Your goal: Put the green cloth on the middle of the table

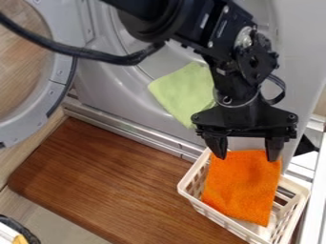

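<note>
The robot arm (245, 59) enters from the top edge and positions its black gripper (247, 159) at the right of the view, pointing downward over the upper end of the white basket (218, 216). The jaws stand wide, one at each side of the upper part of the orange cloth (242, 186); contact between the jaws and this cloth cannot be determined. The orange cloth lies in the basket, its lower corner directed toward the near end, with a white item (262, 228) partly visible beneath it. The green cloth (180, 93) is located at the front opening of the grey machine (105, 93), draped at the lower part of the round rim. Its right portion is hidden behind the arm, and its lower corner hangs toward the metal strip (137, 135) along the base of the machine. The green cloth is off the brown wooden counter (105, 183), which extends in front of the machine, to the left of the basket. The round door (62, 71) of the machine is open at the left. A black cable (96, 56) runs from the upper left to the arm. A black object (18, 228) is situated at the lower left corner.
</note>
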Controlling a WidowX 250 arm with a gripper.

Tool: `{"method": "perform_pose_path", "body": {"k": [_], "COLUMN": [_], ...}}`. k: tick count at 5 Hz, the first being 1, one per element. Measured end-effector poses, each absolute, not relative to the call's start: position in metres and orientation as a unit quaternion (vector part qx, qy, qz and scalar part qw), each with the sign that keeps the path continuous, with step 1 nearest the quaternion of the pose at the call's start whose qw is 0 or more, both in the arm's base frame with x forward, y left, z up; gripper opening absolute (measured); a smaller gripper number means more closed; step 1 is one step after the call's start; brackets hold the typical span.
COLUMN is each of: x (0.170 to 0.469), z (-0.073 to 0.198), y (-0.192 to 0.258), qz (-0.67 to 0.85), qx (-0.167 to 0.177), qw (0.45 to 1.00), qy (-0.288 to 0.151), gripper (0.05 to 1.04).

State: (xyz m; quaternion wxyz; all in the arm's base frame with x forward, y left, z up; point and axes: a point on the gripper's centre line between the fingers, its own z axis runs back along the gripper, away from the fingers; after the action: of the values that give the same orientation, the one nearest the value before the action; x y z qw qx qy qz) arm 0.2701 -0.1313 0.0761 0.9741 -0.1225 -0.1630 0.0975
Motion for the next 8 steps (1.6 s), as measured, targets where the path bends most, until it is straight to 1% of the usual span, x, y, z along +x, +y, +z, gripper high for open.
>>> {"method": "perform_pose_path", "body": {"k": [1, 2, 3, 4, 5, 6, 7, 8], "x": [0.268, 0.266, 0.271, 0.279, 0.298, 0.314, 0.33, 0.346], "z": [0.07, 0.068, 0.08, 0.082, 0.089, 0.088, 0.084, 0.077], "y": [-0.131, -0.115, -0.104, -0.081, -0.064, -0.047, -0.038, -0.019], "qz": [0.097, 0.113, 0.107, 0.132, 0.154, 0.168, 0.169, 0.189], "qx": [-0.117, -0.105, -0.1, -0.095, -0.091, -0.084, -0.075, -0.062], "qw": [0.977, 0.979, 0.979, 0.976, 0.969, 0.965, 0.964, 0.962], "qy": [-0.152, -0.131, -0.142, -0.148, -0.172, -0.185, -0.189, -0.188], "gripper": [1.001, 1.001, 1.001, 1.001, 1.001, 1.001, 1.001, 1.001]}}
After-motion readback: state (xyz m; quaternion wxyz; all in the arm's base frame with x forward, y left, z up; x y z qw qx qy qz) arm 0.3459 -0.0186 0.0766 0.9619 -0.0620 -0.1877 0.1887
